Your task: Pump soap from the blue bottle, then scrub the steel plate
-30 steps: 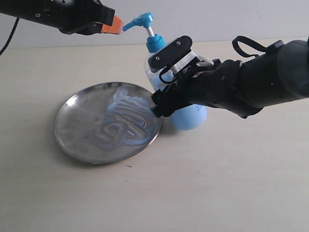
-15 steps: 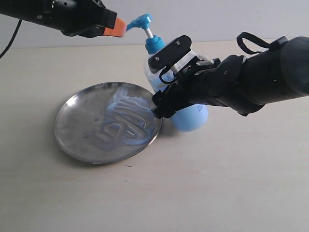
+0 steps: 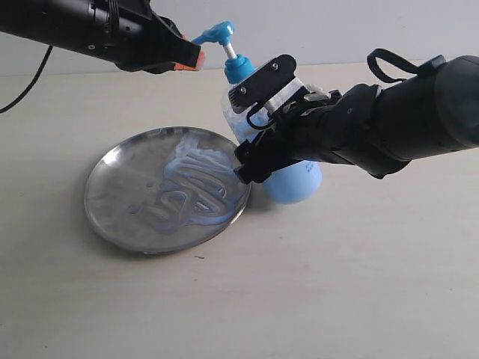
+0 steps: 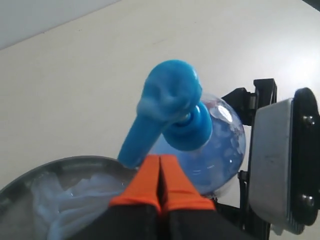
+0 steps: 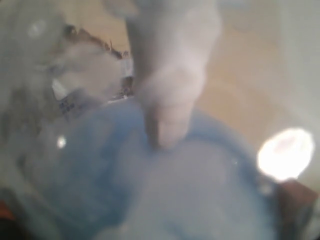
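Blue bottle: clear cylinder of light-blue liquid, standing on the table at the 3 o'clock rim of the steel plate, touching it or just beside it. It is tilted, with the top leaning toward 11 o'clock.

Pump head: bright blue and raised, with white stem showing above the collar.

Right gripper: enters from 3 o'clock. Its fingers are closed round the middle of the blue bottle, one above and one below, holding it at the tilt.

Left gripper: enters from 10 o'clock. The orange fingertips are pressed flat together with nothing between them. They sit at the 8 o'clock side of the pump head, beside the nozzle and not on its crown.

Soap: whitish-blue swirled streaks over the plate's 1-to-5 o'clock side. The 7-to-11 o'clock side is bare and shiny.

Status: soap already lies on the plate, so some pumping looks done. The closed tips beside the raised head suggest a press in preparation. Scrubbing appears outstanding, as no sponge, brush or cloth shows in any view, though the swirls hint at some spreading.

View notes:
- **Left wrist:** the only view that settles the orange tips as shut and empty. It also shows the nozzle reaching over the plate's rim.
- **Exterior:** the only view that shows the bottle's tilt, the whole plate and both arms.
- **Right wrist:** blurred, filled with pale blue and a pale shape across it. The grip cannot be read from it.
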You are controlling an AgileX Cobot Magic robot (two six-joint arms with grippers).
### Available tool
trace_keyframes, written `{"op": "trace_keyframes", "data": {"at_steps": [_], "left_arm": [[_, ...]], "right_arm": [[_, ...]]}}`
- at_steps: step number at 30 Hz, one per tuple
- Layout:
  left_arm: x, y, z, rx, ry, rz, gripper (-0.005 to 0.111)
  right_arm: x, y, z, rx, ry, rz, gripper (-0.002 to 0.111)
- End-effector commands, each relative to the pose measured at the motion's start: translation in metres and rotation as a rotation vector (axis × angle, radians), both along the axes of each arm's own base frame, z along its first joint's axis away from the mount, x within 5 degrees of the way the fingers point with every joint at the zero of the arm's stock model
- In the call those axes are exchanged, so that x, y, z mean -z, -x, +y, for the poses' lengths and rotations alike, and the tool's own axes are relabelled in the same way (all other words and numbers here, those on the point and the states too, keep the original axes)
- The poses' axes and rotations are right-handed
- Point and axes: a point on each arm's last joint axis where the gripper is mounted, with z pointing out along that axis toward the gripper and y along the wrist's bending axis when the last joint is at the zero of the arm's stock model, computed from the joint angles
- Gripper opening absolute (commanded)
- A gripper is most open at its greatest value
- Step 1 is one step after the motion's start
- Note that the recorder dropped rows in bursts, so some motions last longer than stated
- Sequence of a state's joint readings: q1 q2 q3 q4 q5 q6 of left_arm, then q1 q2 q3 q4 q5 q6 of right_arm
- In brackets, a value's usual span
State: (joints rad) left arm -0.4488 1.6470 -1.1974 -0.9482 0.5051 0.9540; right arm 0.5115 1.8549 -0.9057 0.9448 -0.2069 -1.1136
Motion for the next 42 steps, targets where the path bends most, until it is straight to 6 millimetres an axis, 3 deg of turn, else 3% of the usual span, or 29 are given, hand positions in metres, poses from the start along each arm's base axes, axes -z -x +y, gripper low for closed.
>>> {"op": "trace_keyframes", "data": {"at_steps": [1,13,22,26,42], "left_arm": [[-0.001,-0.005,0.0,-0.029,-0.004,-0.041,0.0],[0.005,-0.004,-0.002,-0.004,-0.011,-0.011,0.0],[-0.052,0.02,0.01,-0.016,0.058,-0.159,0.0],[-0.066,0.026,0.015,-0.034,0.076,-0.207,0.0],[-0.057,0.001,0.002,-0.033,0.075,-0.186,0.0]], "right_arm": [[0.01,0.007,0.003,-0.037,-0.016,0.089,0.0],[0.01,0.007,0.003,-0.042,-0.014,0.09,0.0],[0.011,0.009,0.004,-0.054,-0.018,0.106,0.0],[0.011,0.009,0.004,-0.054,-0.018,0.106,0.0],[0.011,0.009,0.005,-0.065,-0.014,0.109,0.0]]}}
